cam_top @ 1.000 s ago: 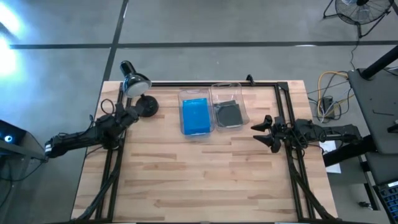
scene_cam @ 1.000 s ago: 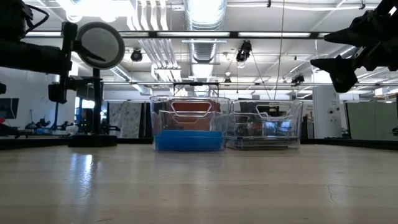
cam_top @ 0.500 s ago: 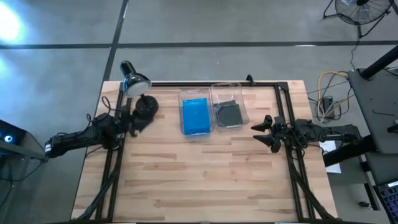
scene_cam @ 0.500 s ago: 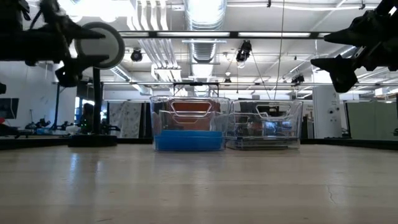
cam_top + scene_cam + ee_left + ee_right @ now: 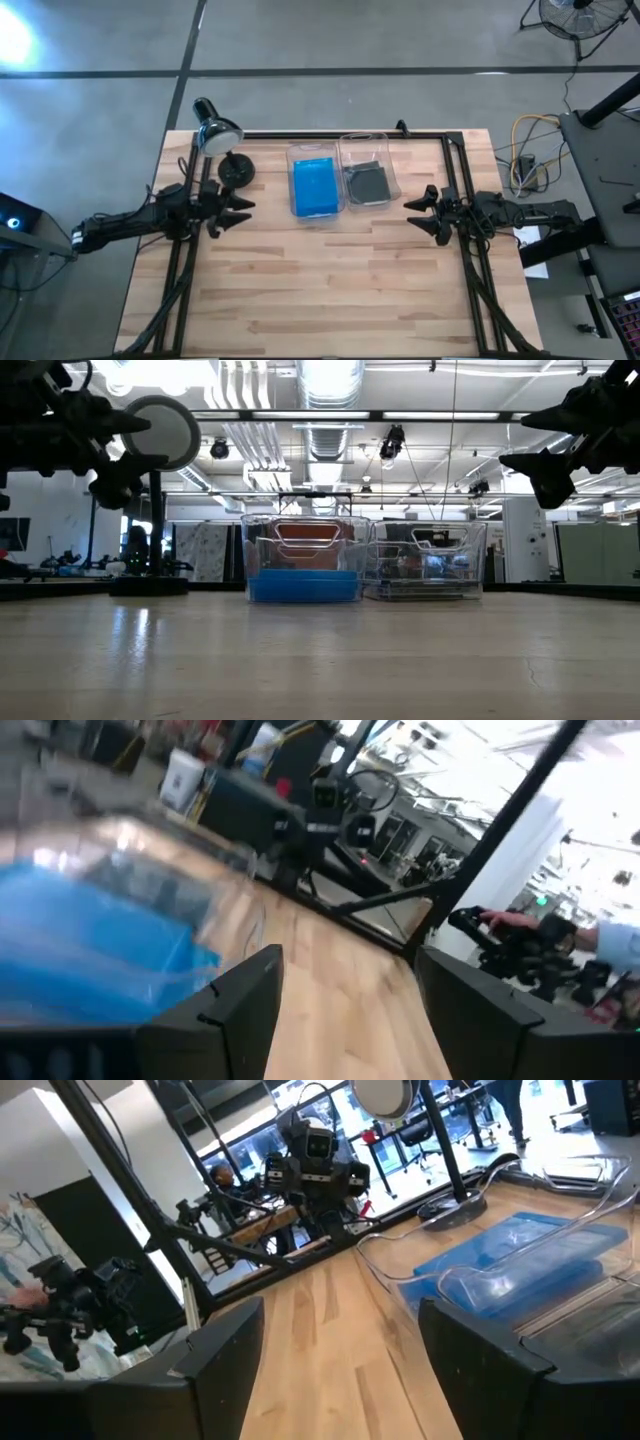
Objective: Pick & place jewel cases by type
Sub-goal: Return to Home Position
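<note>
Bright blue jewel cases lie stacked flat in a clear bin at the table's far middle. Dark grey jewel cases lie in a second clear bin beside it on the right. In the low view both bins stand side by side, the blue stack on the left. My left gripper hovers open at the table's left, pointing level toward the blue bin; blue cases show ahead of it. My right gripper hovers open at the table's right, with nothing between its fingers.
A desk lamp with a round black base stands at the far left corner, close behind my left gripper. A black frame rail runs along the table's far edge and down both sides. Bare wood lies across the near half.
My left gripper has swung away from the lamp base toward the table's near side and rolled about its own axis; it now points toward the table's right, at the blue bin. The bins and cases have stayed in place.
</note>
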`<move>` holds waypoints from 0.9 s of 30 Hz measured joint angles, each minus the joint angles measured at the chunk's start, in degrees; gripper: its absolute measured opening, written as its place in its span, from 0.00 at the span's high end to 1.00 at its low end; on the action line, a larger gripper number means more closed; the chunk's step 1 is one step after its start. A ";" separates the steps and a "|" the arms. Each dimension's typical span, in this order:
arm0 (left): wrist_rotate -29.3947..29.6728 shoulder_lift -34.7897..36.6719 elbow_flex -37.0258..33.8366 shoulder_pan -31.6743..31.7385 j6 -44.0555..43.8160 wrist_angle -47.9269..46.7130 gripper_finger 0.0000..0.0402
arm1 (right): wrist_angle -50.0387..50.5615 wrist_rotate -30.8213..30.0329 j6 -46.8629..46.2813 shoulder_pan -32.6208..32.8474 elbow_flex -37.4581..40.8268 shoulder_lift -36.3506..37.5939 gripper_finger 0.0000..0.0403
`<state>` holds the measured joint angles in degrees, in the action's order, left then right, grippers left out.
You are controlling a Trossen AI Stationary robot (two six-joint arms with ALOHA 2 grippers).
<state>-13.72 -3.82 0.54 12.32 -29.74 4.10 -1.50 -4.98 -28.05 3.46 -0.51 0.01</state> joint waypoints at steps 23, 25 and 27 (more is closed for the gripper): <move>0.18 3.77 -0.11 -0.96 -7.82 -1.00 0.47 | 0.00 -0.12 0.00 -13.74 -0.02 0.00 0.35; 0.18 3.77 -0.13 -1.03 -7.82 -0.94 0.47 | 0.00 -0.10 0.00 -13.44 -0.02 0.00 0.34; 0.17 3.77 -0.13 -1.03 -7.82 -0.90 0.47 | -0.02 -0.04 0.00 -13.46 -0.02 0.00 0.34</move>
<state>-13.56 -0.05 0.40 11.29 -37.56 3.20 -1.52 -5.02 -28.05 -10.00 -0.54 0.01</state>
